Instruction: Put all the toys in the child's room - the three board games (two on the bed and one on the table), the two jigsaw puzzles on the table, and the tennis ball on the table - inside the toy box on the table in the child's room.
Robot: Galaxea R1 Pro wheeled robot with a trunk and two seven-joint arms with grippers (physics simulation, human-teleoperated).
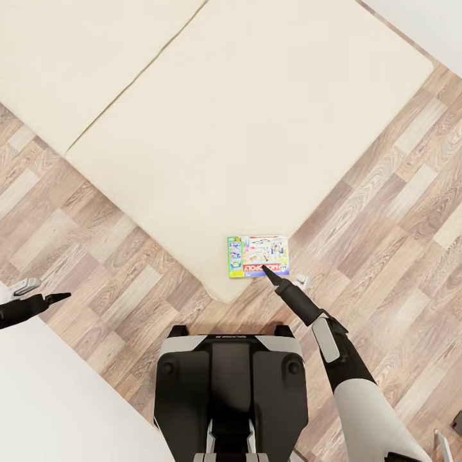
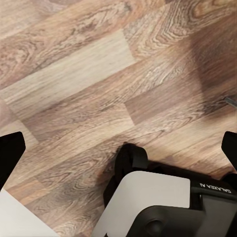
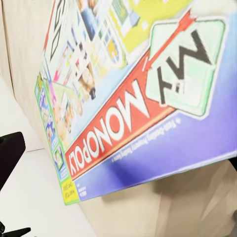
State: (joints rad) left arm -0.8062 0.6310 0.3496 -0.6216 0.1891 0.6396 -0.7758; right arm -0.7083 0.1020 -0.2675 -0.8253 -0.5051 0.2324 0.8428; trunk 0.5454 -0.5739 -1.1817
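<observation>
Ahead of me the bed (image 1: 212,115) spreads wide and flat, its beige top bare except for the Monopoly box (image 1: 258,256) lying at the near corner, so I have open room above the mattress. My right gripper (image 1: 269,273) sits just at that box's near edge, the box close before my fingers. Wood floor (image 1: 385,224) lies open on both sides of the corner. My left gripper (image 1: 54,297) hangs over bare floor, beside a white surface (image 1: 58,398).

You see a plain beige bed (image 1: 244,115) over brown wood-grain floor (image 1: 398,212); at lower centre, the Monopoly board game (image 1: 258,256) shows a red logo band, blue edge, green side strip and pale cartoon art
</observation>
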